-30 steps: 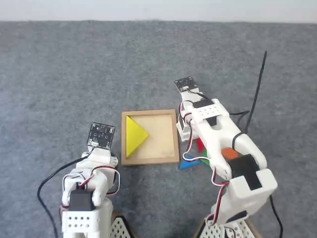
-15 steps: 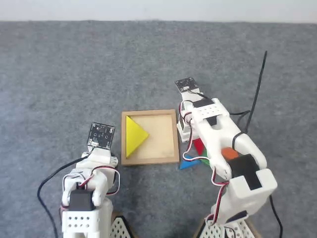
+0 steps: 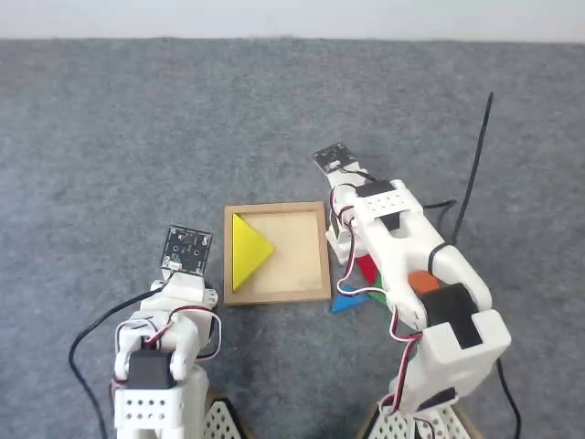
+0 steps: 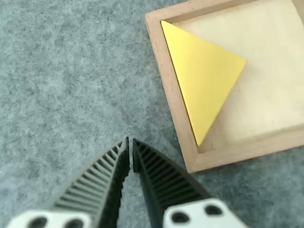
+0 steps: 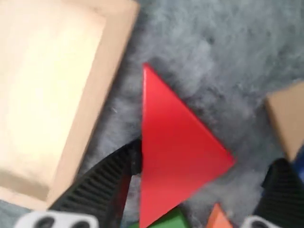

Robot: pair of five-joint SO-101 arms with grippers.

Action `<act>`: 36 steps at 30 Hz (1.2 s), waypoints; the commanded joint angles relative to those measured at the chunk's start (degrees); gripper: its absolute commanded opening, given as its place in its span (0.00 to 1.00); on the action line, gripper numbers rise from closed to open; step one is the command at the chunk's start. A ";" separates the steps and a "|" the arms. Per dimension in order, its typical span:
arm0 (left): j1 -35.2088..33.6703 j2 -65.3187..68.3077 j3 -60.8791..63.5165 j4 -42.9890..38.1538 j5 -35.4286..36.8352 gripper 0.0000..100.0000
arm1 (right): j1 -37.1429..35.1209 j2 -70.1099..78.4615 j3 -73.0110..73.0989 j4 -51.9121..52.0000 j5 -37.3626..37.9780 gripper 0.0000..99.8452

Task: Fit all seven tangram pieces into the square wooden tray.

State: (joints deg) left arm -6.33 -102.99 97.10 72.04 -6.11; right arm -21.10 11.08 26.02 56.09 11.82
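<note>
The square wooden tray [image 3: 274, 287] lies mid-table with a yellow triangle [image 3: 249, 249] flat against its left wall. In the left wrist view my left gripper [image 4: 129, 142] is shut and empty over the carpet, just outside the tray's rim [image 4: 164, 80] by the yellow triangle [image 4: 204, 76]. My right gripper [image 5: 207, 161] is open low over a red triangle [image 5: 175, 152], one finger [image 5: 104, 180] at the edge facing the tray [image 5: 102, 109] and the other [image 5: 285, 185] well clear. The red triangle [image 3: 367, 271] lies right of the tray, partly under the right arm.
Loose pieces cluster right of the tray under the right arm: green [image 3: 375, 294], blue [image 3: 347, 300] and orange [image 3: 422, 282]. A tan piece [image 5: 285, 118] lies beside the red triangle. Grey carpet covers the table, with a black cable [image 3: 473, 174] at the far right.
The right arm's wrist has turned slightly toward the tray. The left arm, the tray and the yellow triangle have not moved.
</note>
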 commanded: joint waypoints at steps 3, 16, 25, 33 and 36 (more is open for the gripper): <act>-0.18 -1.05 -0.66 0.26 0.44 0.01 | -1.45 0.04 -2.55 -0.75 4.84 0.41; -0.18 -1.05 -0.66 0.26 0.44 0.01 | -4.18 0.04 0.35 -0.22 -0.18 0.40; -0.18 -1.05 -0.66 0.26 0.44 0.01 | -4.26 0.13 0.35 1.36 -2.90 0.30; -0.18 -1.05 -0.66 0.26 0.44 0.01 | -4.18 -0.48 0.62 1.45 -3.52 0.24; -0.18 -1.05 -0.66 0.26 0.44 0.01 | -2.95 -1.98 0.26 2.33 -7.74 0.24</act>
State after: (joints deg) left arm -6.33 -102.99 97.10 72.04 -6.11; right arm -24.53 11.08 26.11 56.97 7.08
